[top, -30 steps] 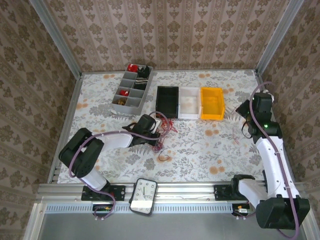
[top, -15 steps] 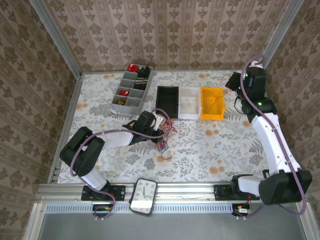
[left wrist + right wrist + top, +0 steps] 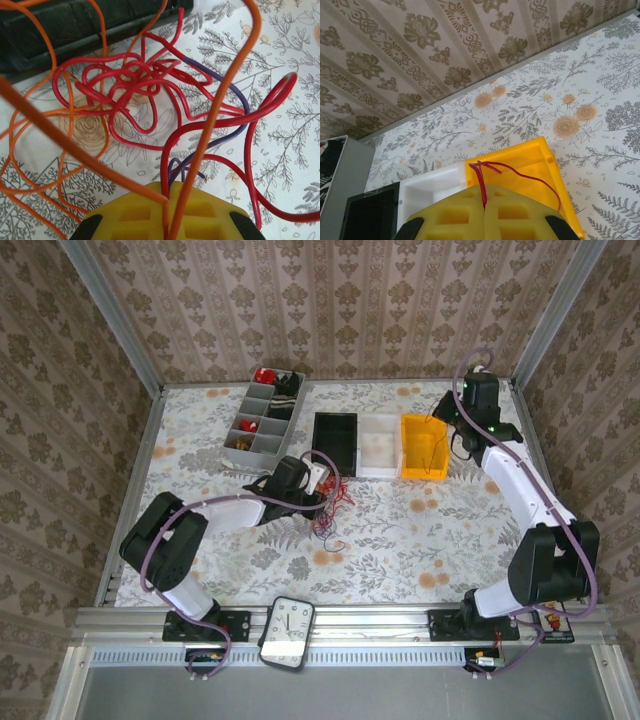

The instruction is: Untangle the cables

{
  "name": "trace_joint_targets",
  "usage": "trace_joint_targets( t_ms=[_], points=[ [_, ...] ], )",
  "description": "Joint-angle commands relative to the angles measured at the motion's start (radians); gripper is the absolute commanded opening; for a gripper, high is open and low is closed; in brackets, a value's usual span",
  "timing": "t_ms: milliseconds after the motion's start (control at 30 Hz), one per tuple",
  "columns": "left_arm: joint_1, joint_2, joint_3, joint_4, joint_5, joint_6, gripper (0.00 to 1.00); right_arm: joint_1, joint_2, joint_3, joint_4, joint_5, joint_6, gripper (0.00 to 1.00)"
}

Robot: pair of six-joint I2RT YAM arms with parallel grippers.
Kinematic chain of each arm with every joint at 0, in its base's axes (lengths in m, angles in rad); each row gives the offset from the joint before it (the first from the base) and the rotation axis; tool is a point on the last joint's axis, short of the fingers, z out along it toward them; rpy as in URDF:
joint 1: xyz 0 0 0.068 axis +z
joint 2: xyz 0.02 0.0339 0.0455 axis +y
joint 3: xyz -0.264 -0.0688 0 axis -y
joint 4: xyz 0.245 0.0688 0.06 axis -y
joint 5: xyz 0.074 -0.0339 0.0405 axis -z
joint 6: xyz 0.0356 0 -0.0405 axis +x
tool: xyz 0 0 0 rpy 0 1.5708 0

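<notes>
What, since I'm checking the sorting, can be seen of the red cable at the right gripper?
The red cable is a thin, glossy, flexible wire, pinched in the shut right gripper. It emerges at the seam, bends into a loop and trails over the yellow bin; whether it touches the bin is unclear.

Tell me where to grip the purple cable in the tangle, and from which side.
Probably take the purple cable at its outer arc, right of the red knot, from above: there it bows mostly clear of the loops.
</notes>
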Motion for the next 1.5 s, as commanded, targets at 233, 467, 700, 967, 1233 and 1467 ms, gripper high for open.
trace_joint_targets(
  t_ms=[233, 467, 700, 967, 1233, 1467],
  points=[
    [0.010, 0.040, 0.056, -0.023, -0.006, 0.023, 0.00, 0.020, 0.112, -0.017, 0.024, 0.020, 0.017, 0.00],
    [0.011, 0.040, 0.056, -0.023, -0.007, 0.022, 0.00, 0.036, 0.190, -0.037, -0.009, 0.022, 0.048, 0.00],
    [0.013, 0.025, 0.057, -0.021, 0.031, 0.039, 0.00, 0.040, 0.270, -0.009, -0.039, 0.015, 0.067, 0.10],
    [0.023, 0.001, 0.056, -0.047, 0.058, 0.075, 0.00, 0.040, 0.229, 0.033, -0.085, 0.072, 0.038, 0.53],
    [0.039, -0.044, 0.020, -0.065, 0.155, 0.153, 0.00, 0.080, 0.086, -0.071, -0.010, -0.070, -0.031, 0.55],
    [0.056, -0.104, -0.020, -0.098, 0.275, 0.206, 0.00, 0.314, 0.101, -0.125, -0.048, -0.413, -0.238, 0.55]
  ],
)
